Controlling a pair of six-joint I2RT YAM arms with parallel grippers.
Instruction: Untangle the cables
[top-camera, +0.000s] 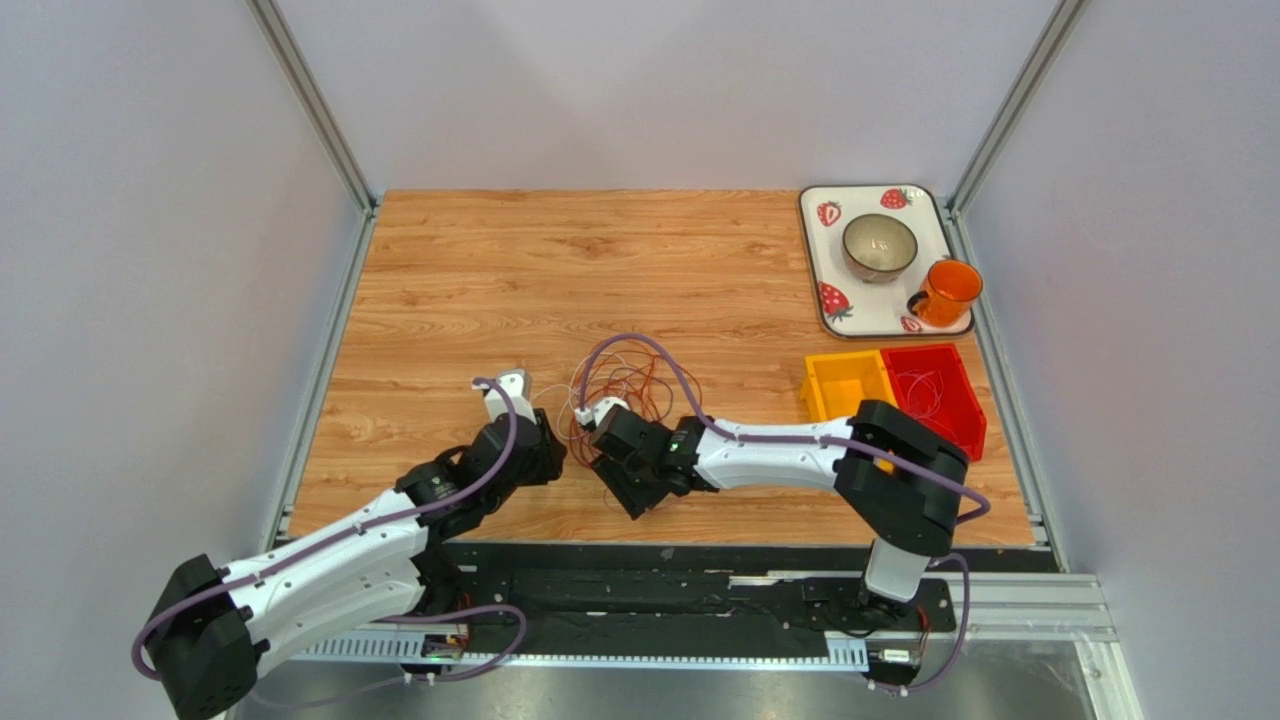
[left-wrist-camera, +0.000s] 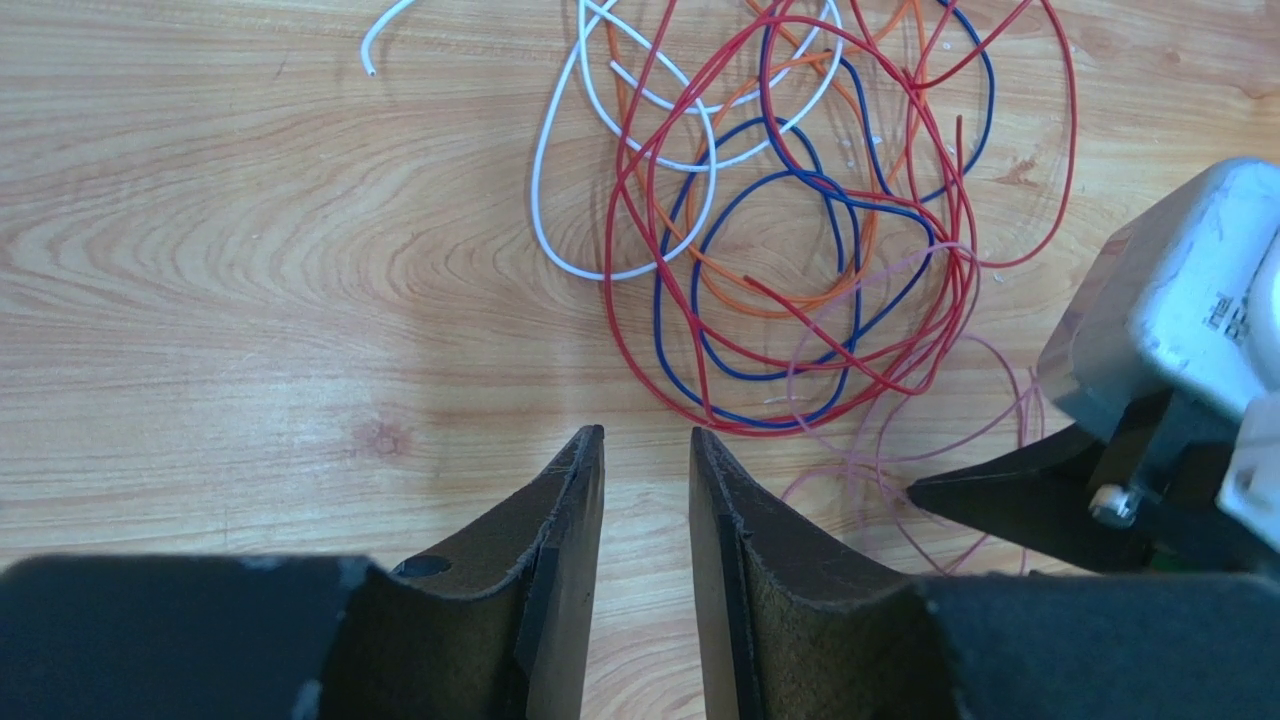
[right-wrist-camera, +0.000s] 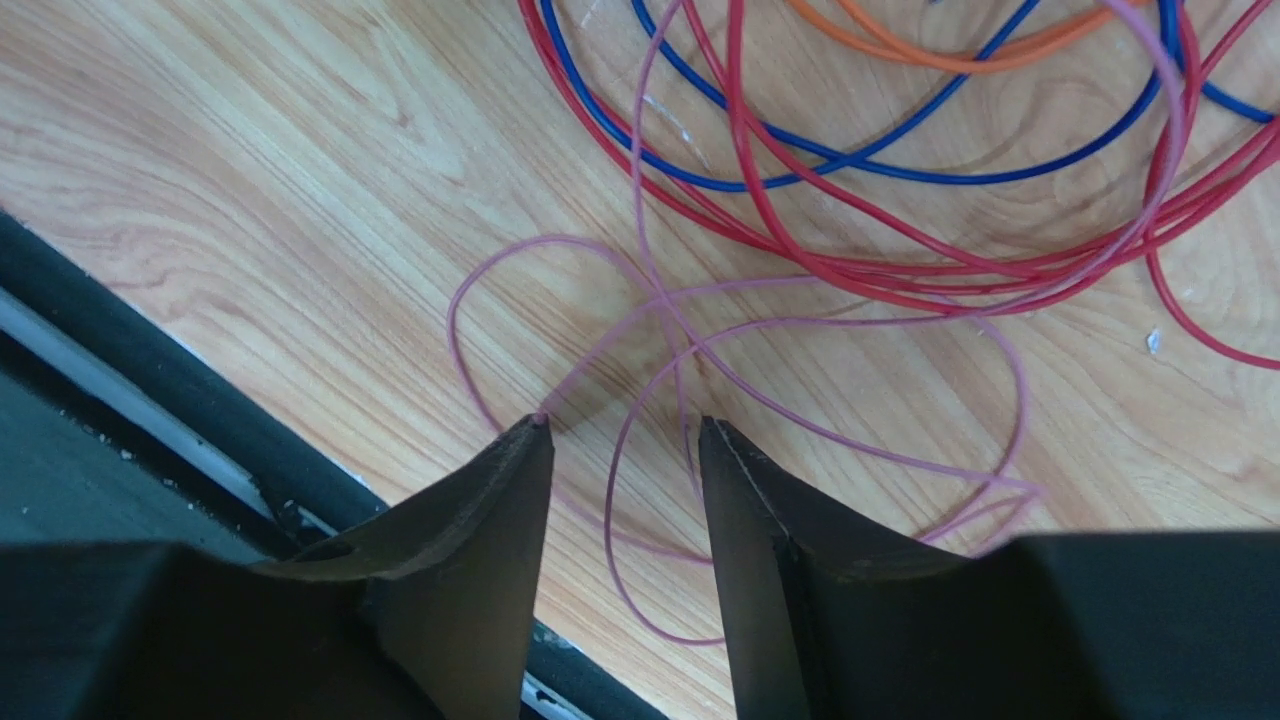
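Cables (left-wrist-camera: 781, 308) lie just ahead of left gripper (left-wrist-camera: 646, 435) and right gripper (right-wrist-camera: 624, 428)

Cables (left-wrist-camera: 781, 225) cut off at top edge; pink loop (right-wrist-camera: 1017, 387) partly hidden behind right jaws.

The left arm (top-camera: 323, 563) and right arm (top-camera: 781, 447) wear white shells with black joints; 1 thick lilac cable (top-camera: 508, 435) runs along each. The left gripper (left-wrist-camera: 646, 438) and right gripper (right-wrist-camera: 624, 428) each carry 2 dark, matte wedge fingers (left-wrist-camera: 559, 518).
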